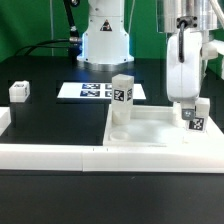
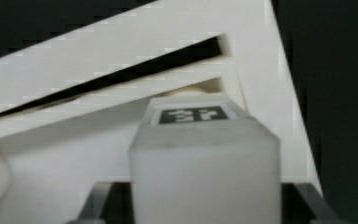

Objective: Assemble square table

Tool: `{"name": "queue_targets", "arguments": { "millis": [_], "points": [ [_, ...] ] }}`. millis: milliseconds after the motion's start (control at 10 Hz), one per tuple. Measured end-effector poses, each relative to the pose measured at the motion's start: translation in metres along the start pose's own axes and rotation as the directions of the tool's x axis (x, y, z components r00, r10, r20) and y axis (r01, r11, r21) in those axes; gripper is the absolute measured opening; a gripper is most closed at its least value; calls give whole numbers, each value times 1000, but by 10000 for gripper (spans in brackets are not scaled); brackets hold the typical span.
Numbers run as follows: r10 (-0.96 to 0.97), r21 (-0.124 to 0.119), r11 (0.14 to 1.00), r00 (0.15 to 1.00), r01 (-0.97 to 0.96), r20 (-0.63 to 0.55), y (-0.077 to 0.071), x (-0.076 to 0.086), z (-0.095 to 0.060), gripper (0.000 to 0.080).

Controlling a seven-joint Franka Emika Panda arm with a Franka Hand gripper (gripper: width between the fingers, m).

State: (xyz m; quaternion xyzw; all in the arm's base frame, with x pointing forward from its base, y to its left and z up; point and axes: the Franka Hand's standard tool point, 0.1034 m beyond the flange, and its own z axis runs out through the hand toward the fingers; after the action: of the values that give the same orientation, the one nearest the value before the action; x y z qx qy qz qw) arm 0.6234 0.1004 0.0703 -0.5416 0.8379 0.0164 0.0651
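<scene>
The white square tabletop [image 1: 152, 128] lies against the front wall on the exterior view's right. One tagged white leg [image 1: 122, 94] stands upright at its far left corner. My gripper [image 1: 190, 106] hangs over the top's right side, shut on a second leg [image 1: 195, 120] whose lower end is at the tray surface. In the wrist view this leg [image 2: 202, 160] fills the middle with its tag facing the camera. A dark finger [image 2: 108, 206] presses each side of it, and the tabletop's edge [image 2: 123, 90] lies beyond. A third leg [image 1: 19, 91] lies on the black table at the left.
The marker board [image 1: 88, 91] lies flat behind the tabletop, in front of the robot base [image 1: 104, 40]. The low white border wall [image 1: 50, 156] runs along the front edge and turns up at the far left.
</scene>
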Motion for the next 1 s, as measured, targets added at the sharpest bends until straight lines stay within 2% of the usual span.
{"name": "queue_targets", "arguments": {
  "millis": [100, 200, 400, 500, 900, 1000],
  "points": [
    [105, 8, 994, 994, -105, -7, 1, 0, 0, 295],
    [110, 23, 994, 994, -110, -12, 2, -1, 0, 301],
    [151, 70, 986, 988, -152, 17, 3, 0, 0, 305],
    [148, 80, 986, 989, -149, 18, 3, 2, -1, 305],
    [108, 81, 991, 994, -109, 13, 3, 2, -1, 311],
    [108, 81, 991, 994, -108, 13, 3, 2, -1, 523]
  ]
}}
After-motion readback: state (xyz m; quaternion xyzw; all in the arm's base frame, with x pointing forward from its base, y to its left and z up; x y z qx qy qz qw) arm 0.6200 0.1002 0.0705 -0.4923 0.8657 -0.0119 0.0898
